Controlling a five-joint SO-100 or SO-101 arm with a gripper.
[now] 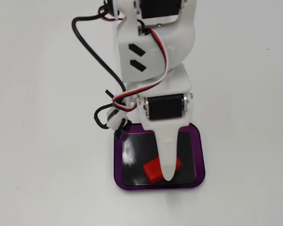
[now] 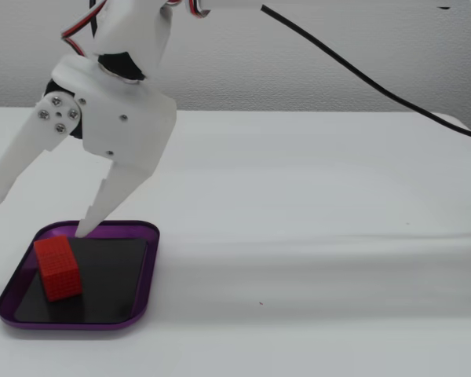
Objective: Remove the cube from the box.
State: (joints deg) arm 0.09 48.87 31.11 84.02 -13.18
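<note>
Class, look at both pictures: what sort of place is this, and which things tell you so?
Probably a robotics test bench: a plain white table, a white two-finger gripper with exposed wiring, open, and only a small red ribbed cube in a shallow purple-rimmed box.

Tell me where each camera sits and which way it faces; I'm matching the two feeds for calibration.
A fixed view: mounted above, looking steeply down the white arm at the purple-rimmed, black-floored rectangular tray; the arm's white body, cables and one finger covering part of the small ribbed red block show.
Another fixed view: raised above the table, looking obliquely down; the open hand hangs above the tray, beside the block.
Shared: tray, block inside it, hand, white table.
</note>
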